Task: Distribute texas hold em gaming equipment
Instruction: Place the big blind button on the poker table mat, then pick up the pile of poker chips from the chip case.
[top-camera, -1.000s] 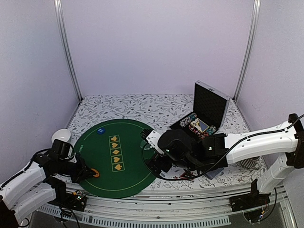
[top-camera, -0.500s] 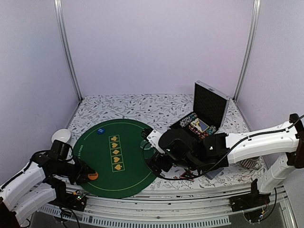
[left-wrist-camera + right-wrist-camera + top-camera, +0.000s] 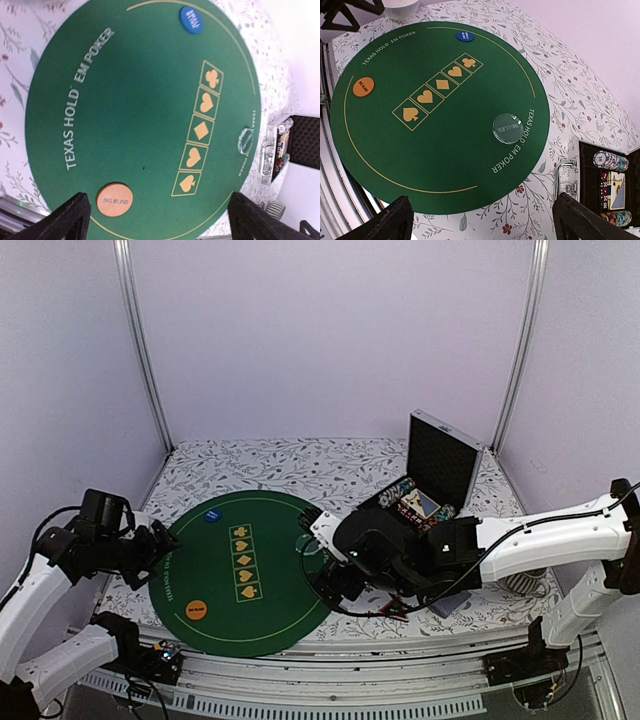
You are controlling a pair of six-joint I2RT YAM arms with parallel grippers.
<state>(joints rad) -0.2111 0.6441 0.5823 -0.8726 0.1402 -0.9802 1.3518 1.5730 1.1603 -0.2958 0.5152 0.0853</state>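
A round green mat [image 3: 215, 560] carries an orange "big blind" disc [image 3: 197, 609] near its front left edge and a blue disc [image 3: 211, 516] at the back. In the left wrist view the orange disc [image 3: 114, 200] lies flat, below and between the wide-open fingers of my left gripper [image 3: 157, 222], untouched. My left gripper [image 3: 152, 548] hangs raised above the mat's left edge. My right gripper [image 3: 482, 222] is open and empty, high over the mat's right edge, with a clear dealer disc [image 3: 508, 128] on the mat below it. Striped chip stacks [image 3: 610, 160] and cards [image 3: 617, 184] sit in the case.
The open black case [image 3: 442, 465] stands at the back right on the floral tablecloth. A white cup [image 3: 402, 7] sits past the mat's left edge. My right arm [image 3: 520, 545] stretches across the right side of the table, covering the mat's right rim.
My left gripper opened, left the orange disc lying on the mat's front left, then lifted up and back towards the left. The right arm has barely moved.
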